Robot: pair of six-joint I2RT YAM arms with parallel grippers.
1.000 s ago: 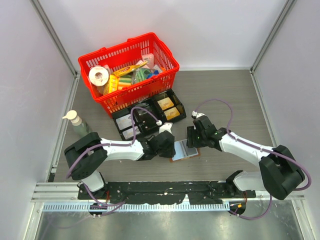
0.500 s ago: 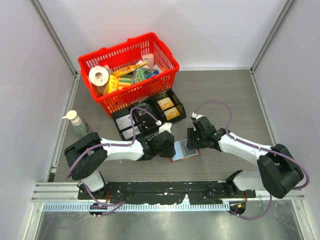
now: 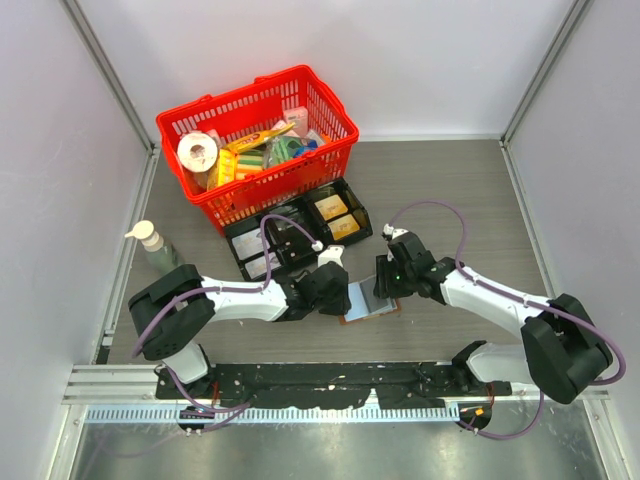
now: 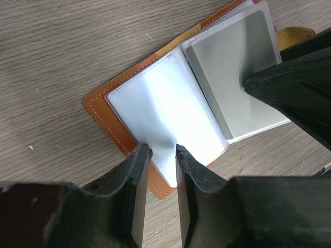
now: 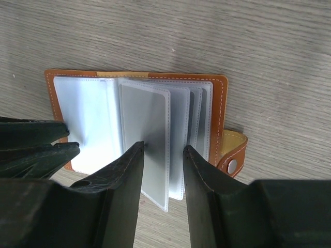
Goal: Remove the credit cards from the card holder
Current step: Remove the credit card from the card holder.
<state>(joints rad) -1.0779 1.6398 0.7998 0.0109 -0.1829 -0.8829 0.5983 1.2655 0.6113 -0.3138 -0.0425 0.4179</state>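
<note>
The brown card holder [image 3: 370, 303] lies open and flat on the table between the two arms. Its clear sleeves are fanned out, and its tan edge shows in the left wrist view [image 4: 111, 121] and the right wrist view [image 5: 220, 119]. A grey credit card [image 5: 145, 116] sits in one sleeve and also shows in the left wrist view [image 4: 232, 67]. A pale blue card face [image 4: 160, 106] fills the left half. My left gripper [image 4: 161, 154] is narrowly open, tips on the left half's near edge. My right gripper [image 5: 163, 150] is open, its fingers astride the grey card's sleeve edge.
A black divided tray [image 3: 252, 248] lies just behind the holder, and a red basket [image 3: 318, 160] full of goods stands behind that. A pump bottle [image 3: 155, 250] stands at the left wall. The holder's snap tab [image 5: 232, 155] sticks out on its right side.
The right gripper has edged slightly nearer over the holder's right half. The left gripper and the holder have stayed where they were.
</note>
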